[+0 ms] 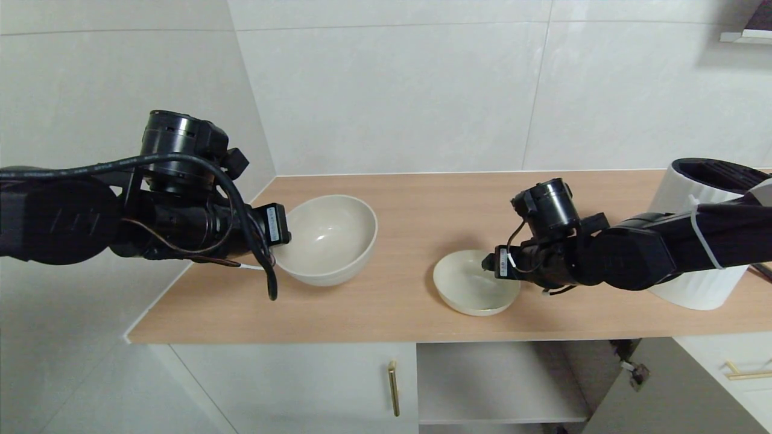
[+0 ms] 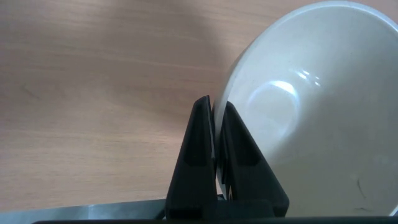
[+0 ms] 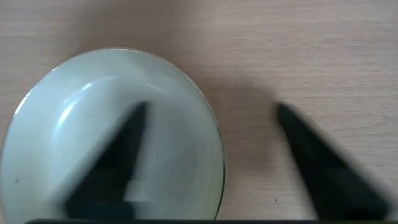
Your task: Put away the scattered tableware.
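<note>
- A long light-wood desk (image 1: 416, 205) runs along a white tiled wall and carries both bowls. They are well apart, so each arm has its own piece to work on.
- A white cabinet sits below the desk, with a closed door with a brass handle (image 1: 393, 389) and an open shelf compartment (image 1: 500, 380). The open shelf is likely where the tableware is meant to go.
- A tall white ribbed cylindrical container (image 1: 699, 292) stands at the desk's right end, partly behind the right arm.
- A large, deep, cream ceramic bowl (image 1: 329, 238) is on the left part of the desk, tipped with its opening turned up and toward the left arm. The tilt seems to come from being gripped by one edge. I cannot tell whether its base touches the wood.
- A small, shallow, pale cream bowl (image 1: 467, 286) sits upright on the desk, right of centre and near the front edge.
- The left end effector (image 2: 214, 106) is pressed together on the large bowl's rim, with one finger inside and one outside. A rim pinch suits a bowl too wide to span.
- The right end effector (image 3: 211, 109) is spread wide over the small bowl (image 3: 174, 143). One finger is above the bowl's inside and the other is over bare wood. It straddles the rim, apparently ready for the same kind of pinch, and grips nothing.
</note>
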Available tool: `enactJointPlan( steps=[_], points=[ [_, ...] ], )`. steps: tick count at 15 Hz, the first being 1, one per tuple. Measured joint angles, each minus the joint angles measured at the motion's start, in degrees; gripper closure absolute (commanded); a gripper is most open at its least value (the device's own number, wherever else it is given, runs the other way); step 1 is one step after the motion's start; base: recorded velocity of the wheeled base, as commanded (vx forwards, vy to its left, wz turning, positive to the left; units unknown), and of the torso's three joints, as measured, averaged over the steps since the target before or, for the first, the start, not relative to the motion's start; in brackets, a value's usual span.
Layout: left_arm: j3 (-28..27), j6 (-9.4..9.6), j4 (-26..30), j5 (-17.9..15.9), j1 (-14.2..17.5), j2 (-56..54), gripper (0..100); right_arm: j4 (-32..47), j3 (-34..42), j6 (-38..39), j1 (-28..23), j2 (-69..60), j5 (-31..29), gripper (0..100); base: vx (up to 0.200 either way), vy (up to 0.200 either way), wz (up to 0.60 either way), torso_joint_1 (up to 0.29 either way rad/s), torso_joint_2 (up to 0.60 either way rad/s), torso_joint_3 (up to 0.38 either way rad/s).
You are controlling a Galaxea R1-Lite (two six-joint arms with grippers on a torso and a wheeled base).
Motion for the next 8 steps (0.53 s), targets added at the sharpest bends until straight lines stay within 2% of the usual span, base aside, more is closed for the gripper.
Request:
enactJointPlan(
  steps=[8],
  points=[
    [0.1, -0.07, 0.0, 0.0, 0.0, -0.7, 100, 0.2, 0.9, 0.6, 0.4, -2.9, 0.9, 100, 0.0, 0.0, 0.0, 0.0, 0.0, 0.0]
  ],
)
